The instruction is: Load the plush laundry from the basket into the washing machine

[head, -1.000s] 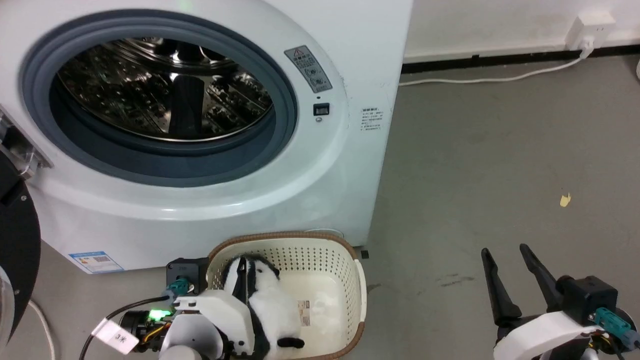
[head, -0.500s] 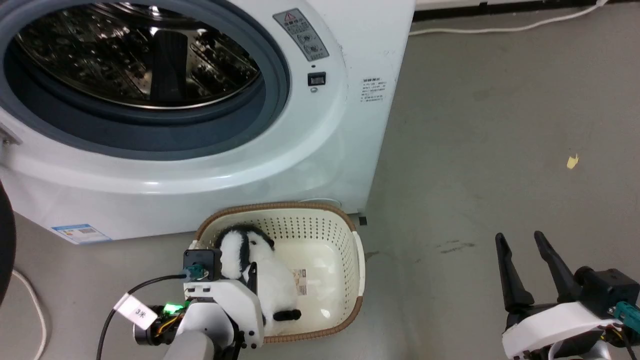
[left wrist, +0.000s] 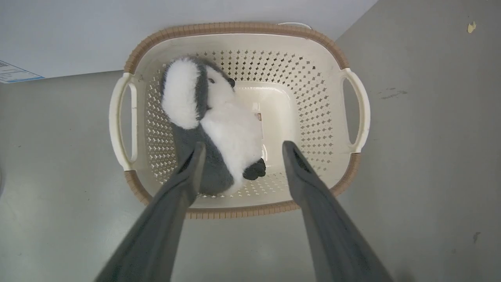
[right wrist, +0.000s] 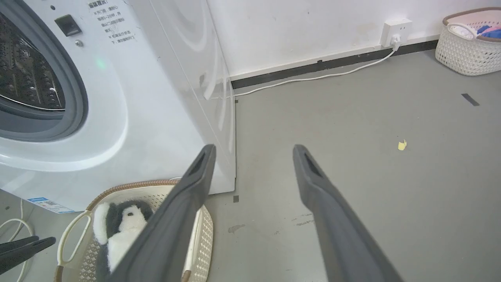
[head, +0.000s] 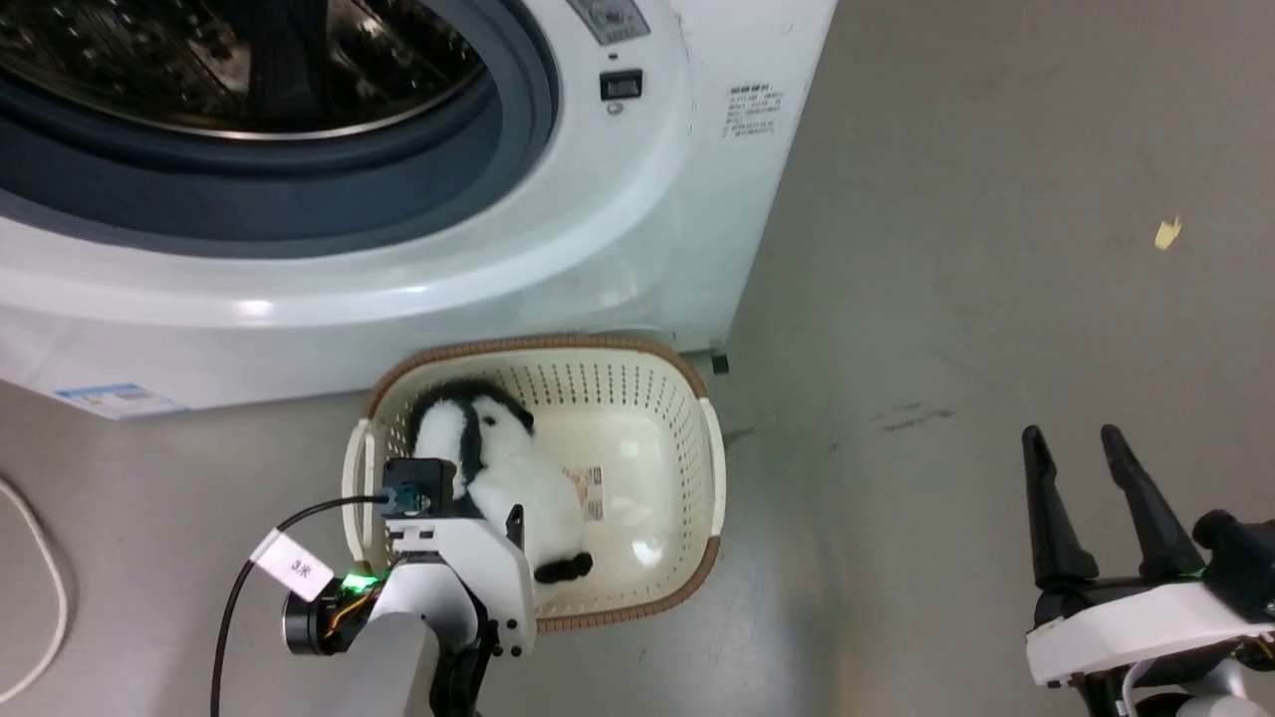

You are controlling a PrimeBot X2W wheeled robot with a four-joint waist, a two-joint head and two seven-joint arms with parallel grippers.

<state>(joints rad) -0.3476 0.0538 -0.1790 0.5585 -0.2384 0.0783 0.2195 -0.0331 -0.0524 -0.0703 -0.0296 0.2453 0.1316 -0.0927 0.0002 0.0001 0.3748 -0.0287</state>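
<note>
Though unheld, toy (left wrist: 229, 125) below end effector (left wrist: 241, 145)

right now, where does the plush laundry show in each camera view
Head view: plush laundry lower left of centre, in the left half of the basket.
Left wrist view: plush laundry left of centre, upper half.
Right wrist view: plush laundry near the bottom left.
Shared landmark: the basket's brown rim.

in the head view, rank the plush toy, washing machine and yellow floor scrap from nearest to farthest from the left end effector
From the left end effector, open above the basket:
1. plush toy, directly beneath it, inside the basket.
2. washing machine, just behind the basket.
3. yellow scrap, far off on the floor to the right.
</note>
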